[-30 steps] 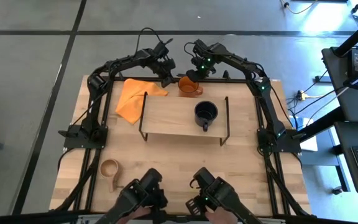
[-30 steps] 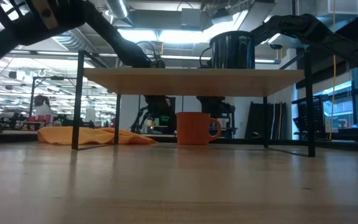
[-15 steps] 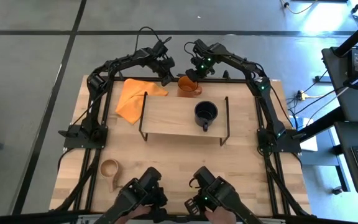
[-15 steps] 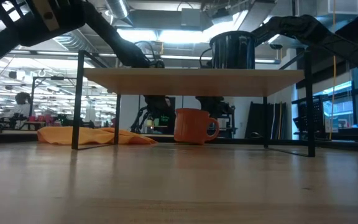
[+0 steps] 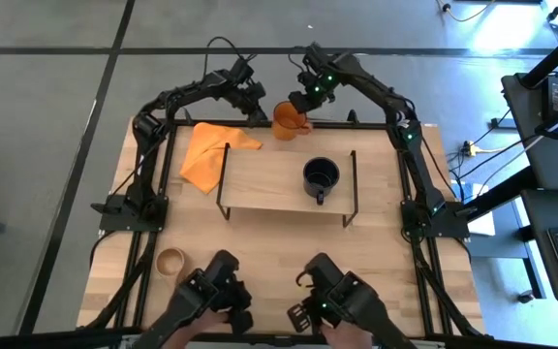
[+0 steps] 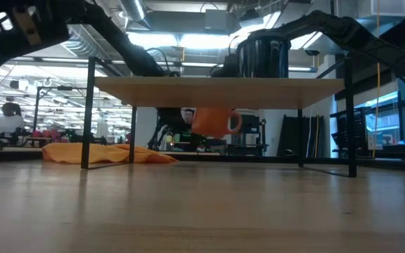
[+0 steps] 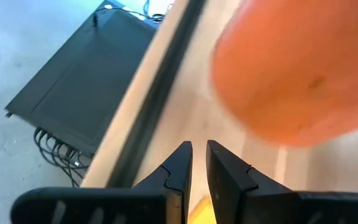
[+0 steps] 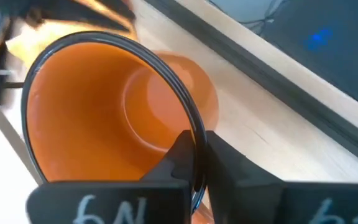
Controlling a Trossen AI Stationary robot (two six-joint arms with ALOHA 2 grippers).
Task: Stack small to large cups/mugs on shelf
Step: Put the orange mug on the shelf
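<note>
My right gripper (image 5: 301, 104) is shut on the orange mug (image 5: 285, 120), which hangs above the table's far edge, behind the shelf (image 5: 269, 181). In the low view the orange mug (image 6: 213, 121) floats tilted under the shelf board (image 6: 216, 84). My left gripper (image 5: 257, 110) is nearly shut just left of the mug; in its wrist view the left gripper (image 7: 199, 150) has the blurred mug (image 7: 291, 68) close ahead. The dark mug (image 5: 321, 177) stands upright on the shelf's right half. The tan wooden cup (image 5: 170, 261) sits on the table near the left front. My right gripper pinches the orange mug's rim (image 8: 194, 134), one finger (image 8: 180, 155) inside the mug and the other (image 8: 225, 163) outside on its wall. The fingers come slanting down from the far side. The mug is lifted clear of the table and tilted.
An orange cloth (image 5: 207, 153) lies on the table left of the shelf, partly under its left wire leg (image 5: 225, 179). Two dark devices with a person's hands on them (image 5: 216, 296) stand at the near edge. Bare table lies in front of the shelf.
My right gripper has risen and moved toward the far edge with the orange mug, which stood on the table and now hangs clear and tilted. My left gripper has moved a little toward the far edge.
</note>
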